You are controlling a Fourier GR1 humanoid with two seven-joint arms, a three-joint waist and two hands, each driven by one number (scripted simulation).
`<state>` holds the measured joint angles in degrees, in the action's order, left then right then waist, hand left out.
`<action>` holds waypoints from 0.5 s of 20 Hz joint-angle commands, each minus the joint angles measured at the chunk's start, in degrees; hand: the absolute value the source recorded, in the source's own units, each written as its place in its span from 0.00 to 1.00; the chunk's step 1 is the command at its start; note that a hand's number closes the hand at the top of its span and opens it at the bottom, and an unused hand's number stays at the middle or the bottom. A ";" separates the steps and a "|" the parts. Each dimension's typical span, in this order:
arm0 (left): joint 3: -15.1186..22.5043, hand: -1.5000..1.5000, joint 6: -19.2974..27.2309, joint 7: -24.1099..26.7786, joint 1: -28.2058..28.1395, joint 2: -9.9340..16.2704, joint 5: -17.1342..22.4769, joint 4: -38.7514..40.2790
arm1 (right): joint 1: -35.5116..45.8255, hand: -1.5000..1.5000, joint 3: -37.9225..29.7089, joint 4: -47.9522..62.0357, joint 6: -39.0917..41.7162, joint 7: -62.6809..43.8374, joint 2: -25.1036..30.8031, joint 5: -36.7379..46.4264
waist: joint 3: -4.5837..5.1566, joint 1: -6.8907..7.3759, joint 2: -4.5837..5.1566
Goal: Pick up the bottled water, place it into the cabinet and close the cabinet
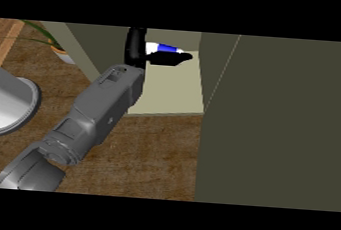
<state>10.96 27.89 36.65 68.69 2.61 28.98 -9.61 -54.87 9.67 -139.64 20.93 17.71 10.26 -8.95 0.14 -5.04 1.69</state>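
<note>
1. Head view, looking steeply down: only one grey forearm (99, 112) in sight, coming up from the lower left and reaching toward the top middle. Can't really tell from here whether it's the left or the right one, so calling it the left is just going by where it enters.
2. Black hand (137, 47) at the end of it, up inside the open cabinet (167, 94), stretched out beside the water bottle (163, 49). Fingers straight along the near side, so open rather than clamped on it.
3. Bottle lying sideways behind the fingers, white body with a blue band, above the pale cabinet shelf near the back. Can't tell if touching the shelf or not.
4. Cabinet door (284, 125) swung open, filling the whole right side as a big dark olive slab.
5. Wooden floor (156, 151) below the shelf edge and under the forearm.
6. Grey round container (7, 105) at the left edge, well apart from the cabinet.
7. Potted plant (56, 46) at the upper left, just beside the cabinet's left wall, thin green leaves only partly visible.
</note>
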 commanded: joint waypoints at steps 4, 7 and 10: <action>-1.83 0.00 -5.40 2.32 0.83 -2.51 1.71 -2.21 | 1.53 0.00 1.92 -4.15 -1.92 -5.03 -0.92 -2.19 | -0.07 1.96 -0.63; -1.34 0.00 -6.40 3.23 -1.48 -2.54 1.14 -2.92 | -0.52 0.00 1.22 -5.34 -1.75 -4.66 -0.97 -1.87 | -0.10 2.41 -1.18; -0.44 0.00 -7.13 5.29 -5.39 -2.56 1.27 -5.23 | 0.72 0.00 0.33 -3.89 -0.93 -5.05 -0.26 -2.61 | -0.11 2.99 -1.37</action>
<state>9.56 21.38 39.64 66.89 0.81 29.82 -12.52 -54.80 10.55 -139.79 20.17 16.18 9.30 -8.79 0.04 -2.57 0.56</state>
